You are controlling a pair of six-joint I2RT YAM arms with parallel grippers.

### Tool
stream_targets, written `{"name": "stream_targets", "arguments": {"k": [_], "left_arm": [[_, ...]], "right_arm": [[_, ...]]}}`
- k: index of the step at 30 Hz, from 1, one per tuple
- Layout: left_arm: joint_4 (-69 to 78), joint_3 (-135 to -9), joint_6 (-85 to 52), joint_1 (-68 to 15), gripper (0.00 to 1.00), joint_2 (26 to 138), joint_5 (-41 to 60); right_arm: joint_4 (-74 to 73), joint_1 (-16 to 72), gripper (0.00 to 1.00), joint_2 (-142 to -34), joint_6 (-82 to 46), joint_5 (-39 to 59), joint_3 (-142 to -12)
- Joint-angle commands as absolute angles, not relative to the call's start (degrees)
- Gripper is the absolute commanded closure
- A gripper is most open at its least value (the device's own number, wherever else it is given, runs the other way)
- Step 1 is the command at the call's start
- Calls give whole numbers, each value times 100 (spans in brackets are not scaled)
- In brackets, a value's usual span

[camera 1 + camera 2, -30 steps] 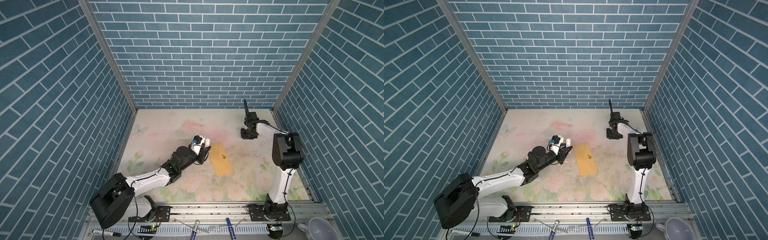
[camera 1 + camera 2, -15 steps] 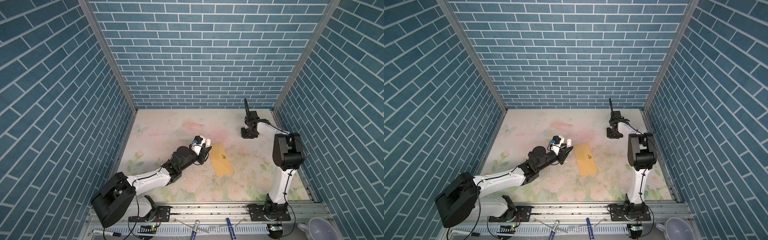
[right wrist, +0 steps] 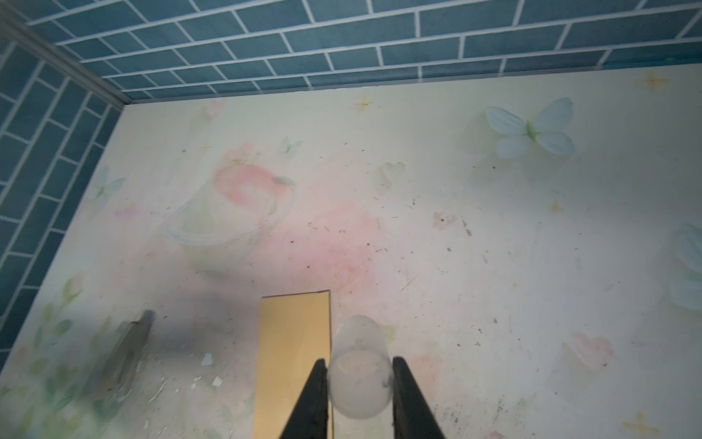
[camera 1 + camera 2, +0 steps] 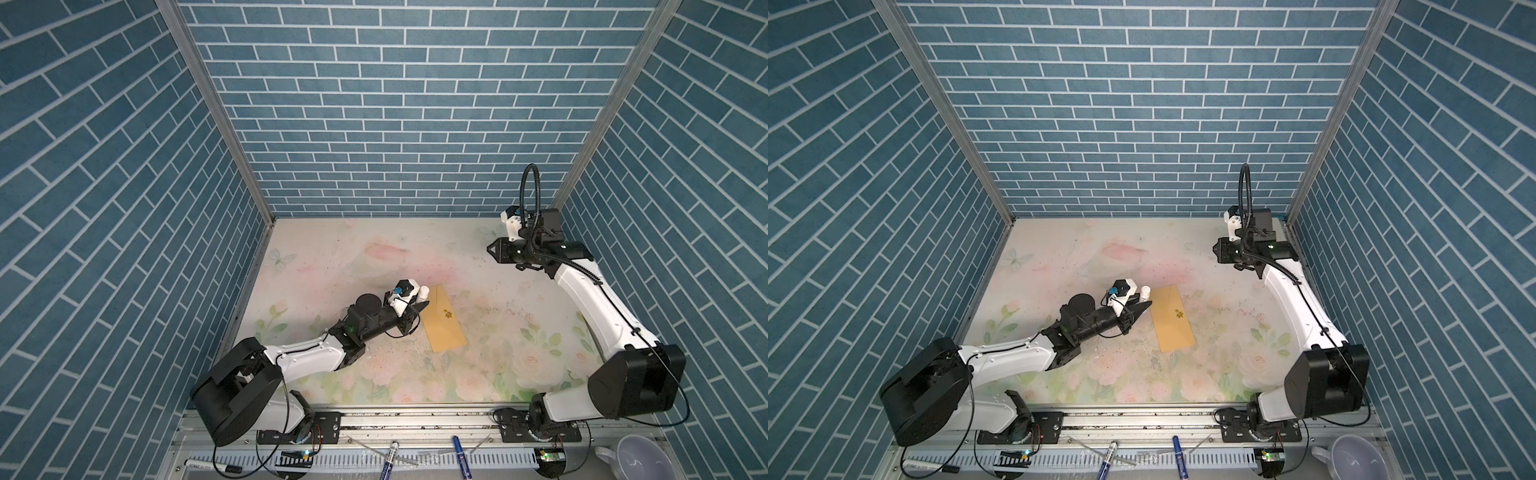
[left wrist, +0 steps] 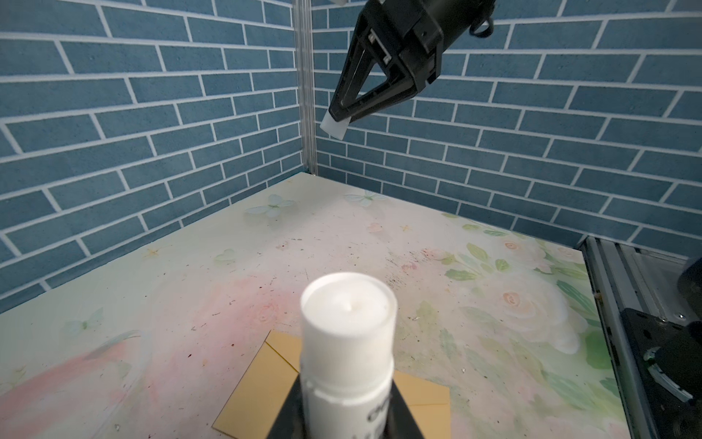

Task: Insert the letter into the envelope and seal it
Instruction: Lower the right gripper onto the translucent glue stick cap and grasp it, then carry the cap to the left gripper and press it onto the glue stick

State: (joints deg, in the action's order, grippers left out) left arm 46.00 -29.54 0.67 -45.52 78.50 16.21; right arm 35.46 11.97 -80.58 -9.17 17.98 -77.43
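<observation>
The envelope [image 4: 444,328] lies on the table [image 4: 332,257], the glue stick [image 4: 423,293] just left of its far end.

Three walls papered in a blue brick pattern with white joints close in the cell: the back wall [image 4: 399,104], the left wall [image 4: 104,208] and the right wall [image 4: 685,208]. They meet at two slanting aluminium corner posts [image 4: 219,112]. The worktop [image 4: 478,266] carries a pale print of roses, leaves and butterflies, speckled with dark flecks and white scuffs. Along its near edge runs a metal rail [image 4: 415,419], then a slotted cable duct [image 4: 415,459]. A white cup [image 4: 640,457] sits at the near right corner. The light is even and soft.
</observation>
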Motion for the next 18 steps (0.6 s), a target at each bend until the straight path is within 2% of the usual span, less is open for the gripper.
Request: {"name": "stream_targets", "arguments": {"k": [1,8,18], "left_arm": [[4719,-2993,347,-4534,100,7868,1883],[4517,-3093,619,-4535,100,7832,2151],[4322,-3104,826,-4535,100,7737,2380]], "right_arm": [[4095,1354,90,-7665,-921,2536,-7526],[4631,2027,92,-7049,-757,3111,-7519],[4899,2890,93,-6854,-662,3273,-7546]]}}
